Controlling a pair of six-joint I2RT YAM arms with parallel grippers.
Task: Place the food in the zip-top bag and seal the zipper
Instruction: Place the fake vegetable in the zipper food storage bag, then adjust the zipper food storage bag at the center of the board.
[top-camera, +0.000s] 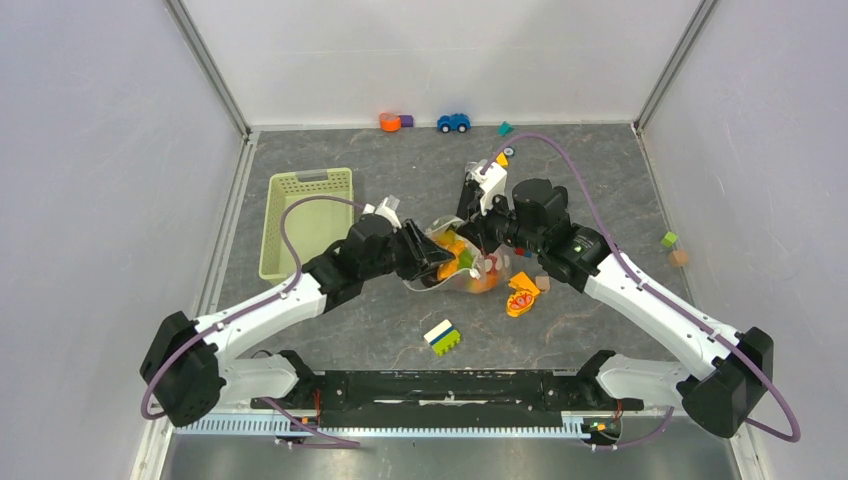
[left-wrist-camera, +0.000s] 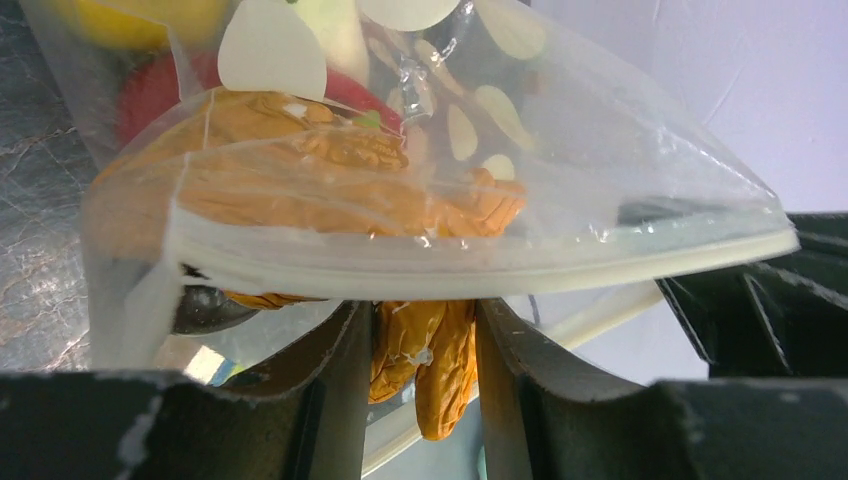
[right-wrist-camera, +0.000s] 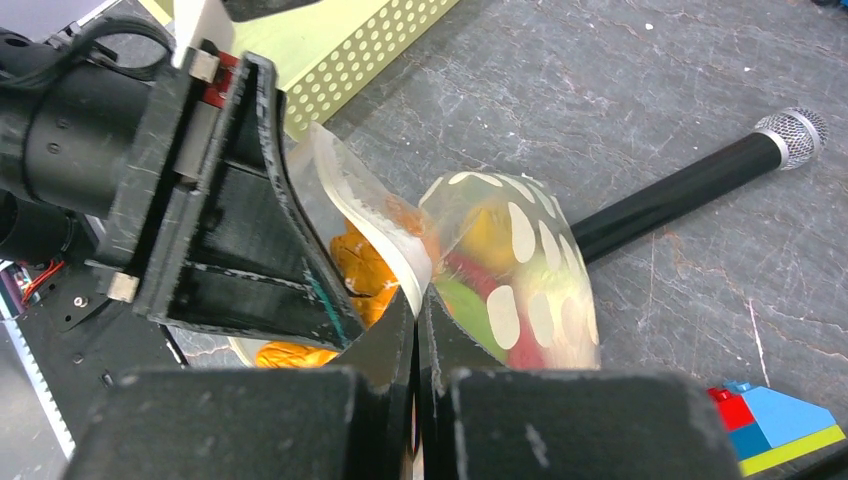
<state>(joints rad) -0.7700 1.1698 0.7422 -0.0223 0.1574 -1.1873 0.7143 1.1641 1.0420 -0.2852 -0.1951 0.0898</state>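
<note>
Chief: Left gripper (left-wrist-camera: 420, 320), closest to the lens in its own wrist view. Condition?

Inspector: Jaws partway apart and clamped on an orange piece (left-wrist-camera: 425, 360), which touches both fingers. That piece runs up under the zipper (left-wrist-camera: 480, 265) and on into the bag (left-wrist-camera: 600, 170). A red piece (left-wrist-camera: 150, 90) and a yellow piece (left-wrist-camera: 130, 20) lie deeper inside.

Chief: Now the overhead view, left to right.

Inspector: Pale green basket (top-camera: 305, 225) on the table (top-camera: 380, 320), left of centre and apart from everything else. Right of it, the left gripper meets the bag at mid-table. The bag sits between the two grippers, mouth toward the left one, with food showing through the dotted plastic. The right gripper (top-camera: 480, 240) reaches it from the far right side.

Chief: Right jaws?

Inspector: Clenched tight on the bag's zipper edge. Its wrist view shows the pale strip running down into the closed fingers. The zipper is not sealed where the orange piece passes through.

Chief: Anything else on the table?

Inspector: A black microphone (right-wrist-camera: 680, 195) lies behind the bag, its handle end hidden by the plastic. A small stack of blocks (top-camera: 442, 337) sits nearer the arm bases, and a blue toy car (top-camera: 453, 122) is by the far wall. An orange-and-red lumpy toy (top-camera: 522, 295) lies just right of the bag, not touching it. Two small cubes (top-camera: 669, 240) are near the right wall.
</note>
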